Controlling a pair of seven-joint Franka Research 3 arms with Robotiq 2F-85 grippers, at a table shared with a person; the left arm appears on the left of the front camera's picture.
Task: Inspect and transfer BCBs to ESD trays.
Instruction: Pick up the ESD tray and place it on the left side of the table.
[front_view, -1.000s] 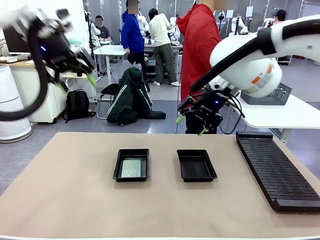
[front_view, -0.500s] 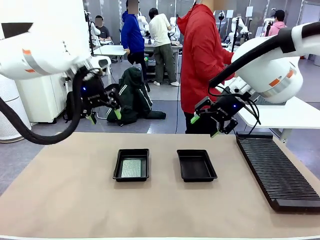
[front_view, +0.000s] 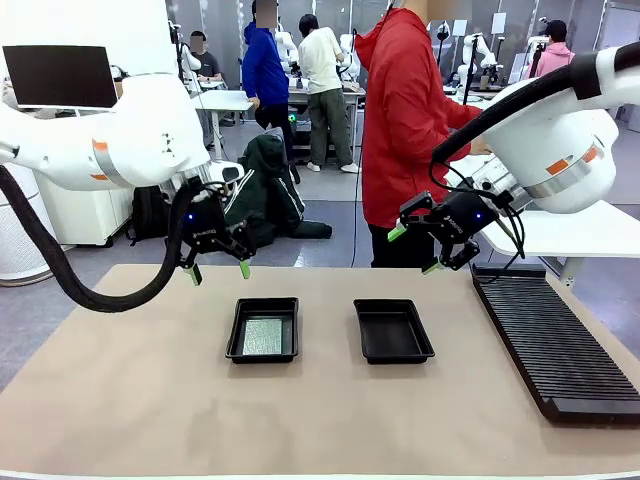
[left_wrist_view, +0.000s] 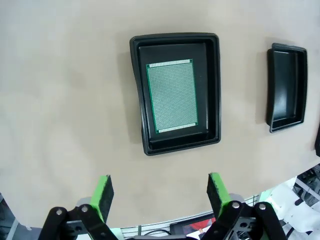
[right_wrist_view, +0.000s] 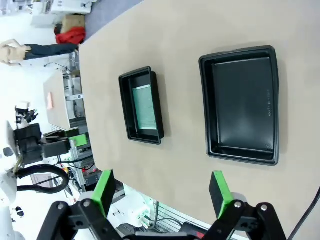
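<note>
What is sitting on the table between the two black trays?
Nothing. In the front view, only bare table separates the loaded tray from the empty tray.

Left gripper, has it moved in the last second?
Yes. The left gripper has swung down and rightward, from high at picture left to near the left tray.

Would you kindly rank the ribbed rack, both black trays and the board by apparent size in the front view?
Ribbed rack
Then left tray and right tray: alike, so unranked
Smallest, the board
</note>
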